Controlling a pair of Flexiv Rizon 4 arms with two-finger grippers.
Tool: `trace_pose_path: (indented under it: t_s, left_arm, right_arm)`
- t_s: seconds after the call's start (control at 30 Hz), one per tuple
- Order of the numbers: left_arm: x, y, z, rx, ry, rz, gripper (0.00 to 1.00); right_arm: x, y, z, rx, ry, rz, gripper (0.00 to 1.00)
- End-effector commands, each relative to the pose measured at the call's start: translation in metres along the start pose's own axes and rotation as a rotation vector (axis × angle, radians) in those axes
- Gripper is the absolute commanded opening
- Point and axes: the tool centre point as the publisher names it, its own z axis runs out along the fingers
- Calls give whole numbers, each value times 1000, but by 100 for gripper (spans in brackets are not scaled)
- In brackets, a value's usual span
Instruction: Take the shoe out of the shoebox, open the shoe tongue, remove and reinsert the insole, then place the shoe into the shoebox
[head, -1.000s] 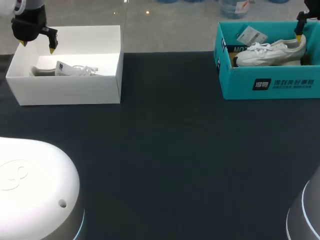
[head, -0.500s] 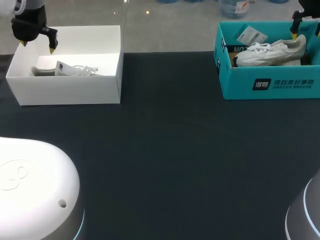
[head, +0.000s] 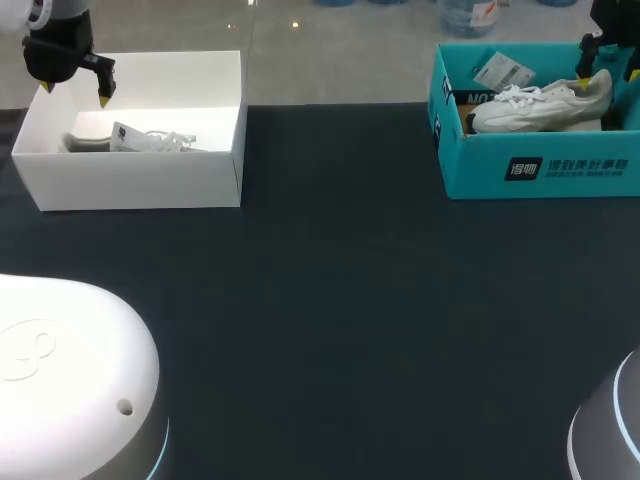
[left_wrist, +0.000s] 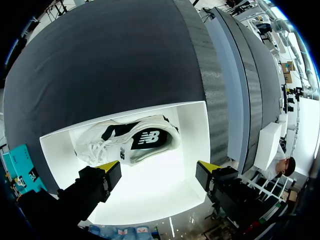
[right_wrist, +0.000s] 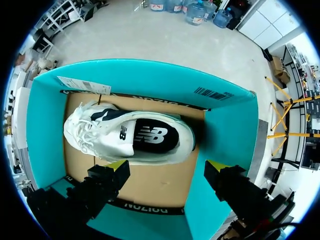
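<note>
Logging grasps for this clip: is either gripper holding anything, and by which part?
Nothing is held. The left gripper is open over the shoe in the white box, the right gripper open over the shoe in the teal box.

One shoe (head: 540, 105) lies in the shoebox (head: 540, 172) far right, a second shoe (head: 135, 140) in the box (head: 130, 185) far left.
</note>
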Motion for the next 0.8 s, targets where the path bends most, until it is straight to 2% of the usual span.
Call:
trace_pose_path:
  t_s: [0.03, 0.43, 0.8]
  left_arm:
    - [0, -1, -1, -2, 1, 1, 100]
    - [0, -1, -1, -2, 1, 1, 100]
    - [0, -1, -1, -2, 1, 1, 100]
  right_arm:
    - [-8, 14, 8, 22, 11, -4, 100]
    - [-19, 28, 14, 31, 16, -6, 100]
    - [-21, 38, 21, 57, 33, -29, 100]
